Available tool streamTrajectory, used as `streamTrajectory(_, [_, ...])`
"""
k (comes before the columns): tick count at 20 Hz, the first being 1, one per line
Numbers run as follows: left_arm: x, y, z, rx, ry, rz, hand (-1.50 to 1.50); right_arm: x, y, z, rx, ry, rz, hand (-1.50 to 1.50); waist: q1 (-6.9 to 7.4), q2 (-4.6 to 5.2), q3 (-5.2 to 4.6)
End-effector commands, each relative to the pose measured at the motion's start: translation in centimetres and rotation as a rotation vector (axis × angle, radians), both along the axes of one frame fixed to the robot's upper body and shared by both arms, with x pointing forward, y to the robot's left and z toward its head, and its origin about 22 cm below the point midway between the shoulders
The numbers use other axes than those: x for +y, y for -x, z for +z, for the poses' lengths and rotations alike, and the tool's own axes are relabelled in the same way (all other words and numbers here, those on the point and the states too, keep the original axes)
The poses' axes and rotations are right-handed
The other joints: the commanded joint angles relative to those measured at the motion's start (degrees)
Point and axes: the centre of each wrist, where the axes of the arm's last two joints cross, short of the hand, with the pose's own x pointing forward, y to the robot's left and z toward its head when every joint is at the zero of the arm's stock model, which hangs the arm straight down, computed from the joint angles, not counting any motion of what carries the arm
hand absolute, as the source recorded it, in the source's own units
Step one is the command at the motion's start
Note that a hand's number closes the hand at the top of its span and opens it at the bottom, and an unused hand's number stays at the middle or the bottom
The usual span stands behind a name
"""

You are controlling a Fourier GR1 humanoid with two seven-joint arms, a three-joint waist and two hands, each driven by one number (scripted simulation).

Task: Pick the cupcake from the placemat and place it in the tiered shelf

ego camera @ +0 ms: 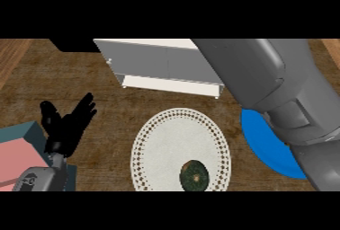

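Note:
A dark green cupcake (194, 176) sits near the lower edge of the round white lace placemat (178, 143), in the middle of the counter. The white tiered shelf (166, 67) stands beyond the placemat at the top centre. My left hand (65, 123) rests open at the left with its fingers up, apart from the placemat. My right forearm (279, 90) crosses the right side of the view, from the shelf's right end down to the lower right corner. Its hand does not show.
A blue plate (260, 148) lies right of the placemat, partly hidden under my right forearm. A teal and pink box (16, 152) sits at the left edge beside my left arm. A black object (73, 44) is at the top left.

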Motion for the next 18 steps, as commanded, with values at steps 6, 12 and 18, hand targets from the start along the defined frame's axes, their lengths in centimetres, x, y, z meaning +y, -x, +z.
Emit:
streamTrajectory(6, [2.3,1.3,-2.1,0.082,0.004,0.063,0.0,0.8,-0.8,-1.6,-0.03,-0.009,0.055,1.5,0.5,0.36,-0.73])
streamTrajectory(12, [1.7,1.5,-2.7,0.091,-0.012,0.07,0.0,-0.5,-1.3,-0.9,0.027,0.072,0.045,1.5,-0.43,0.02,-0.69])
streamTrajectory(18, [0.5,1.7,-3.1,0.088,0.019,0.059,0.0,-2.2,-1.6,0.3,-0.1,-0.288,-0.042,-1.5,-0.07,0.17,-0.68])
